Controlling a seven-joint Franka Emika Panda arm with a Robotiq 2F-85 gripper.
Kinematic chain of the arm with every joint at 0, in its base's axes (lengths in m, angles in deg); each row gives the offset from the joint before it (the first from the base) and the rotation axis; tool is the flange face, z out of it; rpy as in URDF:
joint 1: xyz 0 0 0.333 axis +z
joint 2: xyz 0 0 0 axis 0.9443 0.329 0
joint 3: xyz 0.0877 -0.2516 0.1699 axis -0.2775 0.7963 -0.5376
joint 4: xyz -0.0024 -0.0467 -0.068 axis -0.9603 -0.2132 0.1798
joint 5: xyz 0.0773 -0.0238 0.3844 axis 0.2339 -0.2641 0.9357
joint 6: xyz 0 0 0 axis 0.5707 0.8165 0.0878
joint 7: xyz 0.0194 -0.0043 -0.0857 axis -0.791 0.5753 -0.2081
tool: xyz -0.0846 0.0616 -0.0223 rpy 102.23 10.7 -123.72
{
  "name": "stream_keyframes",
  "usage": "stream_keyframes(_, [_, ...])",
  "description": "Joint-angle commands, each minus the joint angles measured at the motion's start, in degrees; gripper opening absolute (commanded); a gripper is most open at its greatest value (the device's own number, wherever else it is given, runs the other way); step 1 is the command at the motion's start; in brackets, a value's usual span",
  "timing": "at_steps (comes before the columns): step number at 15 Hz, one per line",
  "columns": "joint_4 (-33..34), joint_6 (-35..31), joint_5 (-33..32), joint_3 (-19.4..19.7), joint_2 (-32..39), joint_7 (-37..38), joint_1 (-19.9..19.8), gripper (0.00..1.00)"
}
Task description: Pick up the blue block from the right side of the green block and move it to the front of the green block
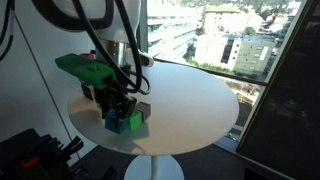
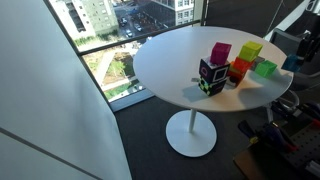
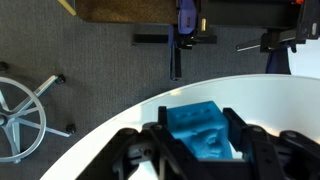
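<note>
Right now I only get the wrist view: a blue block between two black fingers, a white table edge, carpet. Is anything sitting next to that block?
Observer: No. In an exterior view a green block stands apart from the raised blue block, near the edge of the table.
Operator: Any other blocks?
Observer: Yes. In an exterior view a pink block and a yellow block also stand on the table.
Operator: What's around the table?
Observer: A tall window looking down on city buildings.
</note>
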Motion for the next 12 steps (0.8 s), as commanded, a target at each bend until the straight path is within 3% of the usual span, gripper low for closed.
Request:
stream_keyframes(1, [-1.97, 0.88, -0.59, -0.49, -2.63, 1.83, 0.49, 0.32])
stream_keyframes(12, [-4.27, -2.46, -0.90, -0.69, -2.24, 1.95, 0.70, 0.32])
